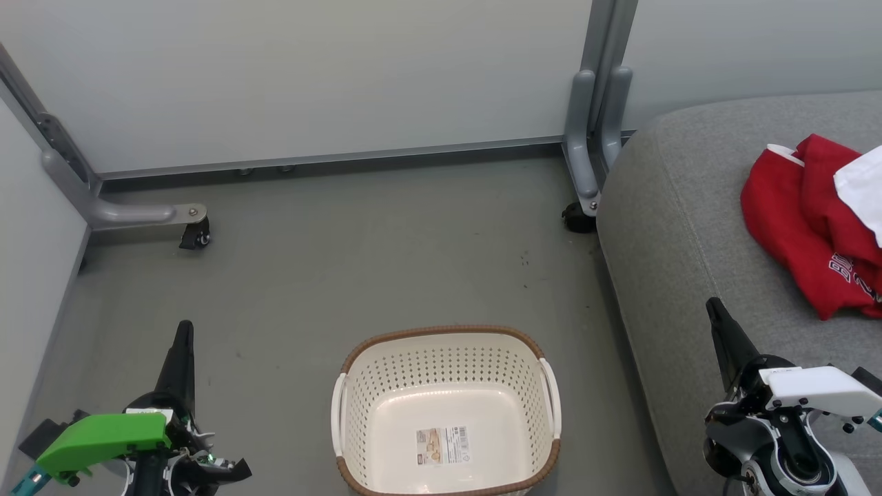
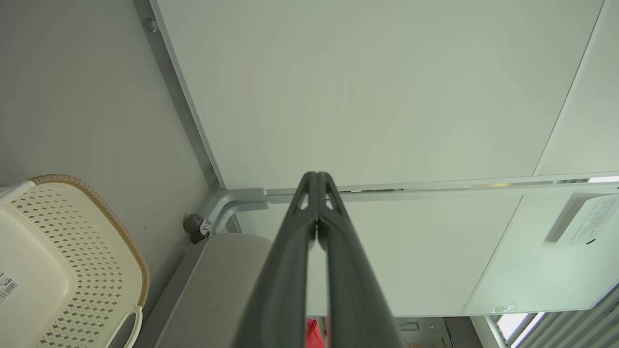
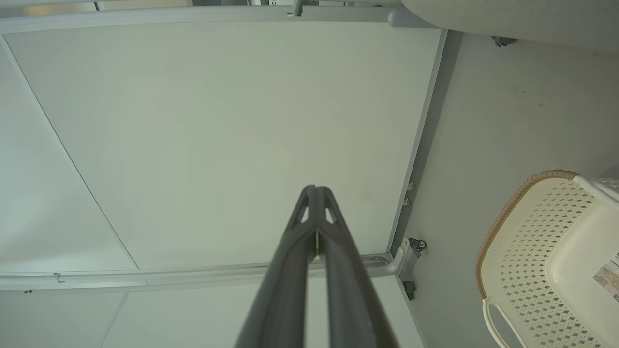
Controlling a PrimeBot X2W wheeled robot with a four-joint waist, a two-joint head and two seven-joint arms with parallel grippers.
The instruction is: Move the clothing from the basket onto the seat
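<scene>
Red clothing (image 1: 785, 227), lettering (image 1: 842, 267) perhaps "BU", on seat (image 1: 661, 227)

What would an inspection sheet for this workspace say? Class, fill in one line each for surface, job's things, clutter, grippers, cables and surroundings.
Surface: grey floor, a few dark specks.
Job's things: basket on the floor, no clothing inside, label on its bottom; red clothing heaped on the grey seat.
Clutter: nothing seen.
Grippers: left gripper shut, right gripper shut, both holding nothing.
Cables: nothing seen.
Surroundings: pale partition panels on grey frames with castors.
</scene>
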